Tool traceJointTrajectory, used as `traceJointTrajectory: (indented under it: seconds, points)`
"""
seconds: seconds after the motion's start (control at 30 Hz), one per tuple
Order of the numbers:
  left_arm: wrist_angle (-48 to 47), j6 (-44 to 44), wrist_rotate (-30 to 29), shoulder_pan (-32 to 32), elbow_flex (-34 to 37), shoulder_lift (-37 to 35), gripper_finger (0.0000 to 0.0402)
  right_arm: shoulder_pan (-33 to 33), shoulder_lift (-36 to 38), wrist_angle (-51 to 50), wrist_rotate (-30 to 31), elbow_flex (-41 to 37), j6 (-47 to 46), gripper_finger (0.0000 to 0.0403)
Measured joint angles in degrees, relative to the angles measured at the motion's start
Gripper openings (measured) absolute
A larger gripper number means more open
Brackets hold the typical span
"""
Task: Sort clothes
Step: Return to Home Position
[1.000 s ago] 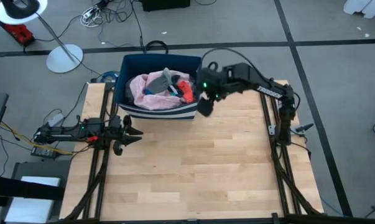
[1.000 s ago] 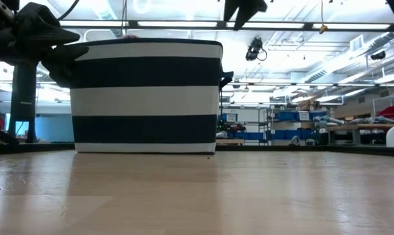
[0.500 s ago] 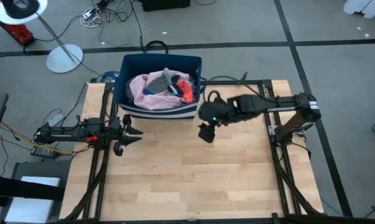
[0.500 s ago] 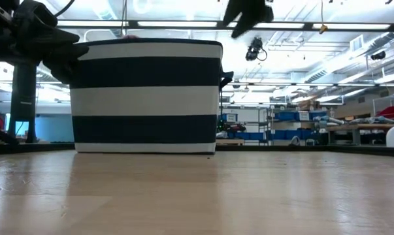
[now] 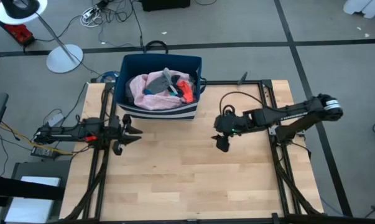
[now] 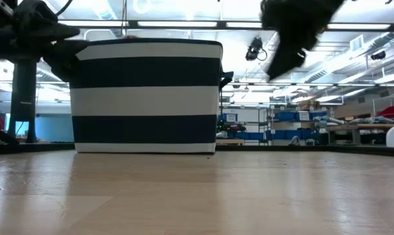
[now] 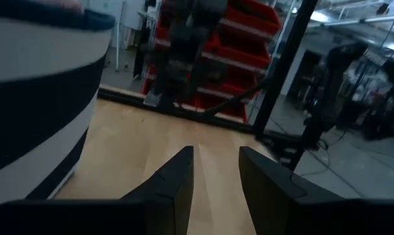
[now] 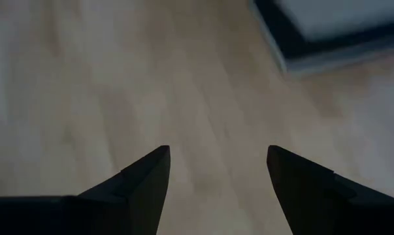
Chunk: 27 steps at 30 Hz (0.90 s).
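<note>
The clothes (image 5: 160, 89) lie heaped in the dark blue bin (image 5: 130, 61) at the table's far edge: pink cloth with grey and red-orange pieces on top. My right gripper (image 5: 222, 144) hangs open over bare wood to the right of the bin; its wrist view shows only tabletop between the fingers (image 8: 216, 173). At the table's left edge, beside the bin's near left corner, my left gripper (image 5: 136, 132) stands open with nothing between its fingers (image 7: 216, 170).
The bin has a dark and white striped wall (image 6: 147, 98) and a loop handle (image 5: 155, 45) at its far side. The wooden tabletop (image 5: 193, 174) stretches bare in front of it. Black frame rails (image 5: 271, 124) run along the table's left and right sides.
My right gripper has swung away from the bin's right rim, toward the table's right and near edges, and has come down closer to the wood. It has stayed open and holds nothing. The clothes in the bin lie as before.
</note>
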<state>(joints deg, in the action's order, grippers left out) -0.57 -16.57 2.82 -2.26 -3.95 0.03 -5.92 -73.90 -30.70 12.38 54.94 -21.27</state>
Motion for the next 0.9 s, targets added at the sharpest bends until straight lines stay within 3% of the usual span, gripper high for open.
traceJointTrajectory:
  seconds: [0.07,0.2,0.47,0.63,0.8,0.9]
  points:
    - [1.26,-0.40,-0.01,0.00,0.00,-0.04,0.0127,-0.08,1.25,-3.50,-1.29,-2.39,-2.02,0.0255]
    - [2.73,1.14,-0.06,0.00,0.00,-0.02,0.0127,-2.04,2.59,2.86,-0.51,-9.35,-4.20,0.0253]
    - [2.51,2.42,-0.16,0.00,0.00,-0.02,0.0127,-6.37,9.46,43.27,-1.24,-31.80,-0.67,0.0256]
    - [2.47,2.62,-0.12,0.00,0.00,-0.02,0.0127,-6.28,15.24,61.06,-1.59,-44.57,-0.55,0.0254]
    - [2.48,2.62,-0.10,0.00,0.00,-0.02,0.0127,-5.37,20.21,73.40,-1.59,-53.81,-0.60,0.0253]
    - [2.50,2.63,-0.08,0.00,0.00,-0.02,0.0127,-4.51,22.63,72.45,-1.67,-54.38,0.20,0.0252]
